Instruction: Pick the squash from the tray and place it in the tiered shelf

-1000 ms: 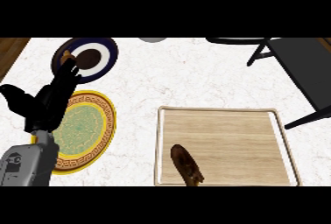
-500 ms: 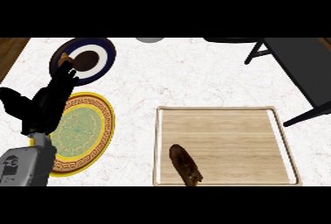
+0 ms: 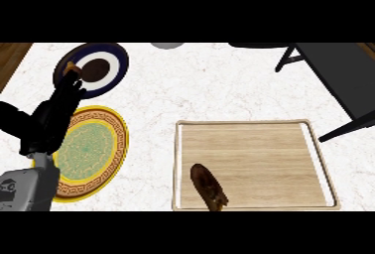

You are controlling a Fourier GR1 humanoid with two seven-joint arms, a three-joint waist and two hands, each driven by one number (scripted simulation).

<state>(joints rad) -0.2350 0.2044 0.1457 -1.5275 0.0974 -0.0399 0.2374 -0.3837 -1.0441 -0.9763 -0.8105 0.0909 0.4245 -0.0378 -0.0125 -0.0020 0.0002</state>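
From my head view, my black left hand (image 3: 45, 121) rests with fingers (image 3: 68, 89) straight and open over the yellow patterned plate (image 3: 92, 149) on the white marble bench (image 3: 212, 84). The dark brown oblong squash (image 3: 209, 187) lies at the near edge of the pale wooden tray (image 3: 253, 144), well apart from the black tiered shelf (image 3: 341, 74).

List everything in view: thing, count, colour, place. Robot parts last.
Squash: one, dark brown, near the tray's front left corner.
Tray: one, light wood, right of centre on the counter.
Tiered shelf: one, black, upper right, partly cut off.
Blue plate: one, dark blue with a white ring and brown centre, upper left.
Yellow plate: one, yellow rim with green centre, left.
Grey object: one, at the top edge, unclear.
Left hand: one, black, open, over the plates; grey forearm below.
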